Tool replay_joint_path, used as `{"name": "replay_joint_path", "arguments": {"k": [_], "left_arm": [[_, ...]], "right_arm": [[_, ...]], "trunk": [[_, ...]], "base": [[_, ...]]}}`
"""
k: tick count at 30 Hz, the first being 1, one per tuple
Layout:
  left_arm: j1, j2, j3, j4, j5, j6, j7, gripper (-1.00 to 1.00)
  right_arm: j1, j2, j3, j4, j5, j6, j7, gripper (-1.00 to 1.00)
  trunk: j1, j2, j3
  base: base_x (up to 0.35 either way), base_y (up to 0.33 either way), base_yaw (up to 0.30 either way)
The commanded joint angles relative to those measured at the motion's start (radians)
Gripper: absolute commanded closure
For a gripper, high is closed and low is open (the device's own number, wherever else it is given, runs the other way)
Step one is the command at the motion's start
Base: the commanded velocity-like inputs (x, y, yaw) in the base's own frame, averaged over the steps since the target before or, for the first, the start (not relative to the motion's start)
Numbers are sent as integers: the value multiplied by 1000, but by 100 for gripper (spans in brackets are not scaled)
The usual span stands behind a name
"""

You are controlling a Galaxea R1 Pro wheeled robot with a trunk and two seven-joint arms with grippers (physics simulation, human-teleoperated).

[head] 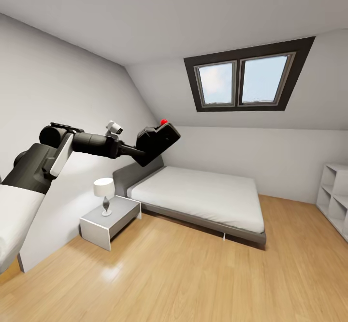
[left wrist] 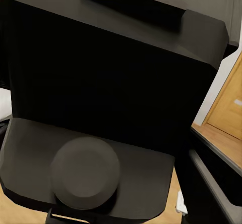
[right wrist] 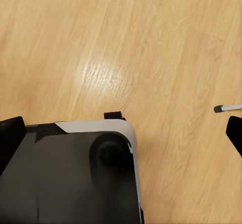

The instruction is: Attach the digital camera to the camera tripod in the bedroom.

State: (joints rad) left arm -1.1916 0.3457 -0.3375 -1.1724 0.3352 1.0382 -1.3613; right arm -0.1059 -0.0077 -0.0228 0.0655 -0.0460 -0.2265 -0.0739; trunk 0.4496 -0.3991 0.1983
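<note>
We are holding the digital camera (head: 158, 143) up at the end of our left arm, out in front of us on the left side of the head view, well above the floor (head: 193, 273). Its red button (head: 164, 121) is showing on top, and the black body is tilting a little. The left hand (head: 145, 153) is sitting under and behind the camera body, so we are judging it closed on the camera, though the fingers themselves are hidden by it. In the left wrist view the camera's dark body (left wrist: 111, 77) is pressing close to the lens, with a round knob (left wrist: 85, 171) on a flat part below it.

Moving right, we are looking past the nightstand (head: 110, 220) with its lamp (head: 105, 194), then the grey bed (head: 203, 196) under the 2-pane skylight (head: 246, 78), then a white shelf unit (head: 336, 196) at the far right edge.

In the right wrist view we are seeing the wood floor (right wrist: 151, 47) and part of our own base (right wrist: 70, 178). A dark finger (right wrist: 10, 141) is standing at 1 edge and another at the opposite edge, wide apart with nothing between them, so the right hand (right wrist: 121, 138) is hanging open and empty. A thin silver piece with a black tip (right wrist: 227, 107) is lying on the floor nearby; it may be a tripod leg, but we cannot tell.

As for progress, the pickup looks done: the camera is in hand and we are in the bedroom. Finding the tripod, approaching it and seating the camera on its head are all still ahead.
</note>
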Motion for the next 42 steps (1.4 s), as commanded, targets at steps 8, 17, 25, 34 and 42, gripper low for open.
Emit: {"name": "replay_joint_path", "arguments": {"k": [8,17,25,34,42], "left_arm": [[-1,1,-2,0,4,9,-2,100],[0,3,-2,0,4,9,-2,100],[0,3,-3,1,4,9,-2,100],[0,2,-3,1,4,9,-2,100],[0,2,-3,1,4,9,-2,100]], "right_arm": [[-2,0,-2,5,-5,-8,8,-100],[-2,0,-2,5,-5,-8,8,-100],[-2,0,-2,5,-6,-8,8,-100],[-2,0,-3,5,-6,-8,8,-100],[-2,0,-3,5,-6,-8,8,-100]], "trunk": [[0,-1,0],[0,-1,0],[0,-1,-5],[0,-1,-18],[0,-1,-31]], "base": [[0,0,0],[0,0,0],[0,0,0],[0,0,0],[0,0,0]]}}
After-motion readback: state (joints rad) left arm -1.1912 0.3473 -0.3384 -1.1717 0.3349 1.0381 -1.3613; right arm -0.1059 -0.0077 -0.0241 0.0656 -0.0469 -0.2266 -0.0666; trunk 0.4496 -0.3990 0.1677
